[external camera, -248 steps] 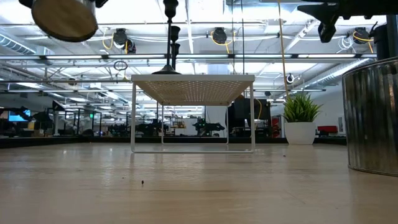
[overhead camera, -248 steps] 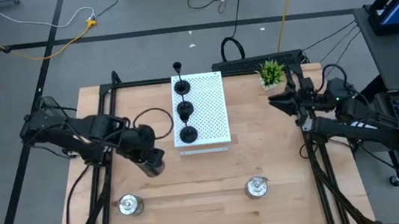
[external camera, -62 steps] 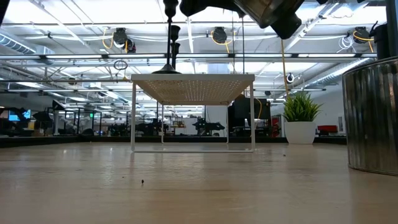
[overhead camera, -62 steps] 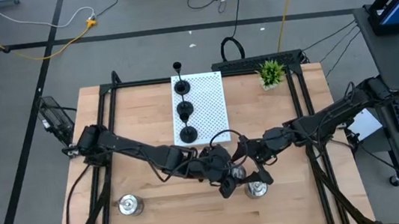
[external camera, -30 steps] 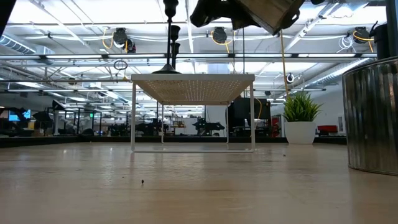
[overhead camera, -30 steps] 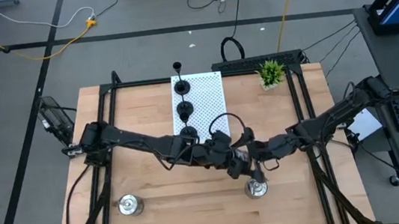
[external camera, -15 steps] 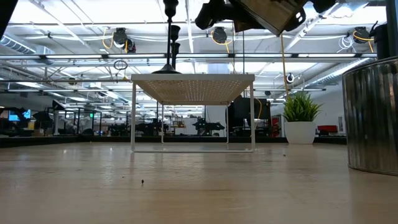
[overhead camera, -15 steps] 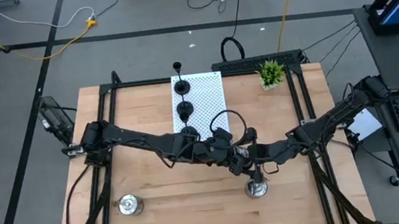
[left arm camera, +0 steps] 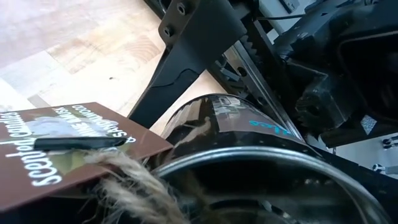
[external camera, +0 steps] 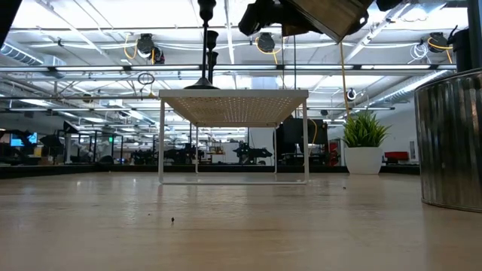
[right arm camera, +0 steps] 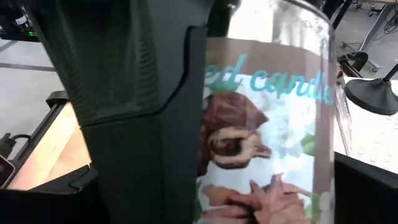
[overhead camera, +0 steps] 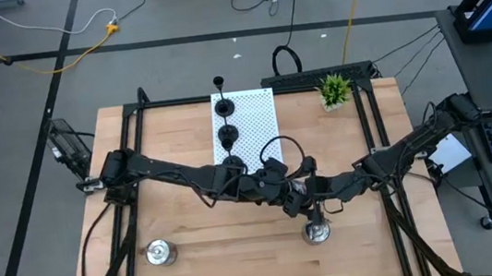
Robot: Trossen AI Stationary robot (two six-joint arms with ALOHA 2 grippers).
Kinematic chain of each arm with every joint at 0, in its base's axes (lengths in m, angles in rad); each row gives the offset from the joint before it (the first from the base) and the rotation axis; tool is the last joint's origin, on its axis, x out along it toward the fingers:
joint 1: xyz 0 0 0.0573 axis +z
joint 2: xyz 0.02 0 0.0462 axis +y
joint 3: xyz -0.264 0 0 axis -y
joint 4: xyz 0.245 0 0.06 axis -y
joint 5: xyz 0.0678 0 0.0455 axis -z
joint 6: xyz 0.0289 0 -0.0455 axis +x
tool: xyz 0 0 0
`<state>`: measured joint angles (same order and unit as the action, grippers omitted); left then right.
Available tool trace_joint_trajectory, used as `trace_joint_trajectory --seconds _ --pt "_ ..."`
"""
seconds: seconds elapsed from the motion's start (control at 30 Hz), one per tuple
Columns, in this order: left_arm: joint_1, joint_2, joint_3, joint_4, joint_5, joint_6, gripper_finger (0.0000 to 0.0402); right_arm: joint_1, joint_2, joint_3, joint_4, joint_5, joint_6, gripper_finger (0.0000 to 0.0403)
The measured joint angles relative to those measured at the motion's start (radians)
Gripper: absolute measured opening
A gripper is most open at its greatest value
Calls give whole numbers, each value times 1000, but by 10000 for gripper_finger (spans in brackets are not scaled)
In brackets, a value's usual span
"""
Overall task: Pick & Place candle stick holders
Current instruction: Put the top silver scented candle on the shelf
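Candle stick holders: three black ones (overhead camera: 227, 135) stand in a row on the white perforated board (overhead camera: 260, 136) at the bench's (overhead camera: 193, 246) far edge, middle. Two silver ones rest near the near edge, one toward the left corner (overhead camera: 159, 253), one right of centre (overhead camera: 315, 233). A third silver holder (overhead camera: 301, 197), labelled as a candle (right arm camera: 267, 155), with a brown tag (left arm camera: 68, 143), is held above the bench, between both hands. Left hand (overhead camera: 286, 200): at the holder, grip state cannot be told. Right hand (overhead camera: 319, 193): fingers (right arm camera: 143, 124) against the holder's side, open, not yet grasping it. Potted plant (overhead camera: 334, 89): far right corner.
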<state>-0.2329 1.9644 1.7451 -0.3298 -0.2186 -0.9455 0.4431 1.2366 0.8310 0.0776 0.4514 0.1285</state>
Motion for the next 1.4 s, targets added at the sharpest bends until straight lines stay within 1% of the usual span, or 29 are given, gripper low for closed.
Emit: trace_joint_trajectory --seconds 0.17,0.37,0.73,0.87,1.03,1.13,1.2,1.27,1.4 --pt "0 0 0 -6 0 0 355 0 0 0 -7 -1 16 390" --pt "2 0 0 -14 -13 -24 355 0 -2 0 -15 14 25 344" --pt "2 1 -1 -12 -4 -25 355 3 -2 1 -21 4 40 344" --pt "2 2 -2 -10 19 -17 385 18 -9 1 -24 -11 50 344" --pt "3 2 -3 25 44 11 357 24 -30 2 -47 -6 48 344" --pt "7 1 -3 46 43 20 360 24 -46 2 -67 -4 59 344" --pt "10 -8 -4 47 44 27 379 24 -54 3 -71 -4 64 344" --pt "11 -13 -4 48 45 42 389 23 -64 4 -69 -4 67 344" --pt "16 -13 -5 69 48 56 367 24 -74 4 -77 -3 69 344"
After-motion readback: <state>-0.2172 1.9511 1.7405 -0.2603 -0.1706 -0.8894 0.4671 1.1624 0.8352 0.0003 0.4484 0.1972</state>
